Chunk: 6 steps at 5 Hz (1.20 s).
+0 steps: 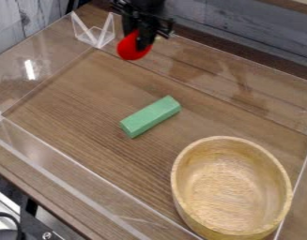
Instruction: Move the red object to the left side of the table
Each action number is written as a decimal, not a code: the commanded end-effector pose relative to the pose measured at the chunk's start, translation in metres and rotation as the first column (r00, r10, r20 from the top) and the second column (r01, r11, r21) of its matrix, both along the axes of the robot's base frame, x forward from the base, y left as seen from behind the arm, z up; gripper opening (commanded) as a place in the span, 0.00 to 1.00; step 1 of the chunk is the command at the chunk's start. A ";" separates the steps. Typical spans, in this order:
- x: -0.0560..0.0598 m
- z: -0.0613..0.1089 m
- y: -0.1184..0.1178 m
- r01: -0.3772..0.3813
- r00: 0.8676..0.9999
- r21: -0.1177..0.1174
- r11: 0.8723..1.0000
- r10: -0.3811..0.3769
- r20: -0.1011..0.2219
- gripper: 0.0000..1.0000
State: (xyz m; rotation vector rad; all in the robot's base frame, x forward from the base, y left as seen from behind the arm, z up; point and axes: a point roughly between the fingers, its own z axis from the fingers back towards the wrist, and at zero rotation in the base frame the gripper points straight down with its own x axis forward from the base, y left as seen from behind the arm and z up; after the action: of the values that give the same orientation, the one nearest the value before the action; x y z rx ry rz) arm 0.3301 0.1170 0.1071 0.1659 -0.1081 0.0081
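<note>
The red object [134, 48], a small round red toy, hangs above the far part of the table [81, 103], left of its middle. My gripper [139, 37] comes down from the top edge and is shut on the red object's upper part. The black fingers [145, 28] cover the toy's top, so any leafy tip is hidden.
A green rectangular block [149, 116] lies near the middle of the tabletop. A round light wooden bowl [232, 188] fills the near right corner. Low clear acrylic walls [49, 42] edge the surface, with a clear bracket [93, 31] at the far left corner.
</note>
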 end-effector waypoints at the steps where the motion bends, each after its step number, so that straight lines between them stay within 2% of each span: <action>1: -0.002 0.005 0.032 -0.011 0.999 0.037 0.999 0.009 0.045 0.00; 3: 0.012 -0.042 0.057 -0.009 0.999 0.051 0.999 0.008 0.031 0.00; 4: 0.021 -0.057 0.060 -0.007 1.000 0.051 0.999 0.006 0.022 0.00; 6: 0.028 -0.074 0.064 -0.007 1.000 0.036 0.999 0.007 0.007 0.00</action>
State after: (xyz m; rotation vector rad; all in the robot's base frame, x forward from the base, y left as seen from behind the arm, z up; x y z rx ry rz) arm 0.3564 0.1766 0.0291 0.1956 -0.0953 0.0074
